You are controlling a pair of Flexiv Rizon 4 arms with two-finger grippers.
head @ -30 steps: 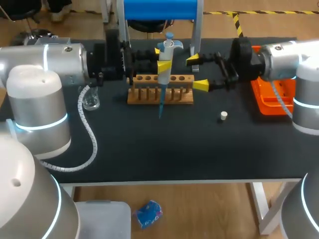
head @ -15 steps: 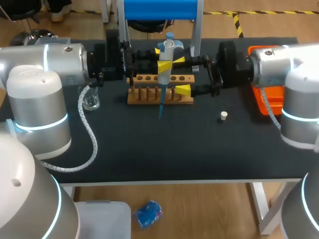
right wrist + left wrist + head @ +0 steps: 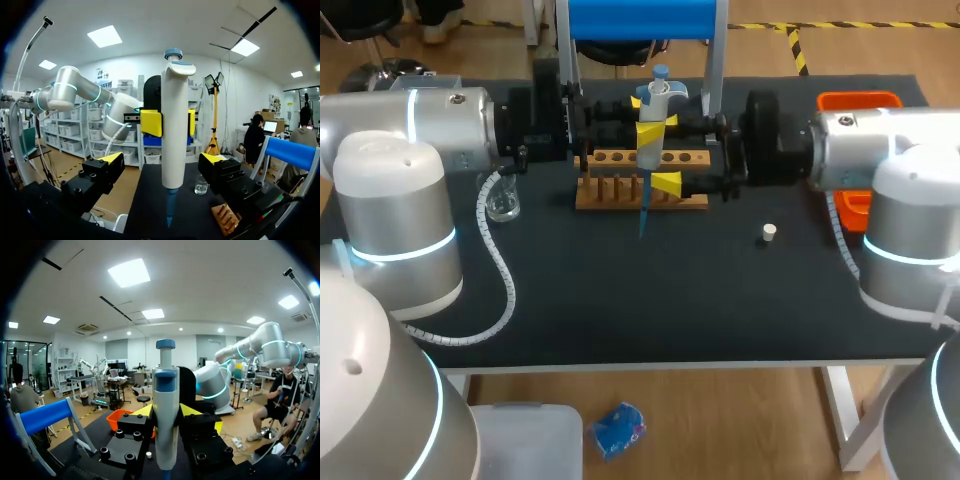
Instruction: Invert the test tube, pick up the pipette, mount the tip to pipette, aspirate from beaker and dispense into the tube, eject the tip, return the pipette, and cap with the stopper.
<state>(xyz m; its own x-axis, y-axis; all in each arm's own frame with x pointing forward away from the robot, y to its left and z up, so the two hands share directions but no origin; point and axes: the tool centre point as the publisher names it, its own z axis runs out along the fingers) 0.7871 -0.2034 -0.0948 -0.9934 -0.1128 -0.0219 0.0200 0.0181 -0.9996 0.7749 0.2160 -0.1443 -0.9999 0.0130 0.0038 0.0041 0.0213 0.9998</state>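
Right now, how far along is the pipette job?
Done: the pipette is picked up, held upright over the rack in the left gripper, with its blue tip mounted. In hand: the right gripper stands open around the pipette. Left: the stopper lies loose on the table, so capping remains; whether liquid from the beaker was transferred, I cannot tell.
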